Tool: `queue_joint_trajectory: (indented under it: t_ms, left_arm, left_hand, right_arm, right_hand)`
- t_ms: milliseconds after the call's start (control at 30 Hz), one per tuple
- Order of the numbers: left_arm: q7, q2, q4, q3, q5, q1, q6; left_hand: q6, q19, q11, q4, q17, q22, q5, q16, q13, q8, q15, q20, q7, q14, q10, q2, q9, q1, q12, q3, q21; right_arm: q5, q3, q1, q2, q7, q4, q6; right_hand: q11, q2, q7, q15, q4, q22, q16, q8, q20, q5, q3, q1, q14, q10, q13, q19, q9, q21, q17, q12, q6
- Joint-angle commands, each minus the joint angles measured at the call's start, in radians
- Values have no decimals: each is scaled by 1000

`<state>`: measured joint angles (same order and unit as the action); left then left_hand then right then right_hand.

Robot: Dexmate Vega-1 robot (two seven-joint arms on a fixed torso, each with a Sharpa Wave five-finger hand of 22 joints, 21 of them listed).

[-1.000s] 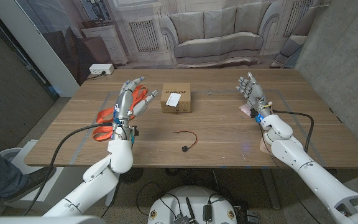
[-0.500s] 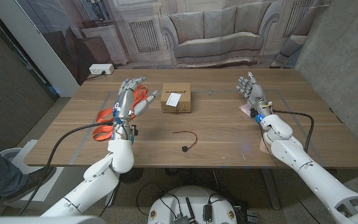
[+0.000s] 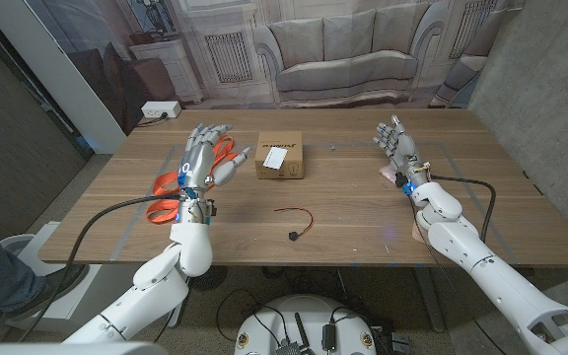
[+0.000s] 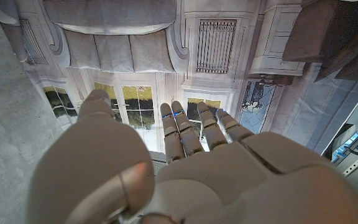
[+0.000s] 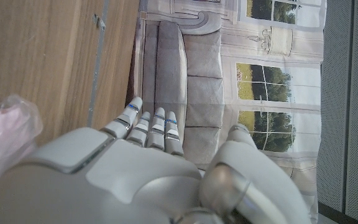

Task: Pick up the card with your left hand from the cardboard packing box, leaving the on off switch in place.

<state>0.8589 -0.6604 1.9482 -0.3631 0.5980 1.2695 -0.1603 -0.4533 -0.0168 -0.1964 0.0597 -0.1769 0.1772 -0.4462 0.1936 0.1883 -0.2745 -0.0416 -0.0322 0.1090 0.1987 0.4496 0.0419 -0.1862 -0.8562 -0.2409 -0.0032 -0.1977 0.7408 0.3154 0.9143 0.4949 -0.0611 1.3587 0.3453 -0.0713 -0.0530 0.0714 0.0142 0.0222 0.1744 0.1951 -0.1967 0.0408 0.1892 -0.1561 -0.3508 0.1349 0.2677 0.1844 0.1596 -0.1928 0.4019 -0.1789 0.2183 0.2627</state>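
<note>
A small cardboard packing box [image 3: 280, 158] stands on the wooden table [image 3: 343, 212] at its middle back, with a white card [image 3: 274, 157] lying on its top. The on off switch [image 3: 292, 235], a small black part on a red wire, lies on the table in front of the box. My left hand [image 3: 205, 156] is raised left of the box, fingers spread and holding nothing; its palm side fills the left wrist view. My right hand [image 3: 396, 144] is raised at the right side, fingers apart and empty, its palm side seen in the right wrist view.
Orange-handled scissors or straps [image 3: 180, 182] lie on the table under and beside my left hand. A pink wrapped thing [image 3: 392, 176] lies near my right wrist, seen also as pink plastic [image 5: 5, 140]. A black cable [image 3: 466, 182] runs by the right arm.
My left hand has turned slightly in place. The right hand, the box and the switch have not moved.
</note>
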Motion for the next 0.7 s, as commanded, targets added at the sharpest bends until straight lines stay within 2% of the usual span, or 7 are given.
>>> queue_joint_trajectory:
  t_ms: [33, 433, 700]
  left_arm:
    - [11, -16, 22, -27, 53, -3, -92]
    - [-2, -35, 51, -72, 157, -12, -231]
    - [-38, -61, 85, -82, 192, -10, -300]
  left_hand:
    - [-11, 5, -1, 7, -2, 1, 2, 2, 4, -4, -112, -68, -3, 2, 14, -2, -2, -6, -1, 2, 2]
    - [-18, 5, 2, 7, -2, 1, 2, 4, 5, -3, -113, -68, 2, 9, 24, -2, -2, -8, 2, 0, 2]
    - [-27, 5, -6, 7, -3, 1, 1, 7, 5, -3, -115, -69, 6, 18, 33, -2, -2, -9, 3, -2, 1]
  right_arm:
    - [10, -7, 3, -2, -13, -11, 16]
    - [18, -13, 2, -4, -30, -32, 30]
    - [20, -17, 2, -7, -35, -39, 44]
  right_hand:
    - [-3, -7, -5, 7, 6, 3, -6, -4, 2, -2, -5, 0, 5, 5, 4, 12, -2, -6, -5, 2, 6]
    - [-1, -7, -6, 8, 7, 3, -6, -3, 1, -2, -4, 0, 5, 5, 4, 13, -2, -11, -5, 2, 6]
    - [0, -8, -5, 8, 8, 3, -6, -3, 1, -2, -4, 1, 5, 4, 4, 14, -2, -14, -5, 1, 7]
